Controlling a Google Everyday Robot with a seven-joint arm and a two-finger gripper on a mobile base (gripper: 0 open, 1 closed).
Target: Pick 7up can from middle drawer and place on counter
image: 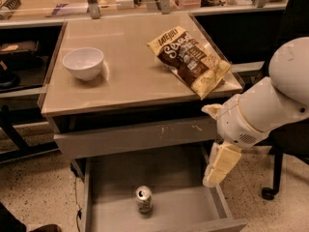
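The 7up can [144,199] stands upright on the floor of the open middle drawer [188,211], near its middle front. The counter [130,79] is the tan top of the drawer unit above it. My gripper [219,167] hangs from the white arm at the right, pointing down over the drawer's right wall. It is to the right of the can and higher, well apart from it, and holds nothing that I can see.
A white bowl [83,63] sits on the counter's left and a brown chip bag [190,59] on its right, overhanging the edge. A slightly open drawer front with pale scratches [140,135] juts out above the middle drawer. A chair wheel [268,193] is at the right.
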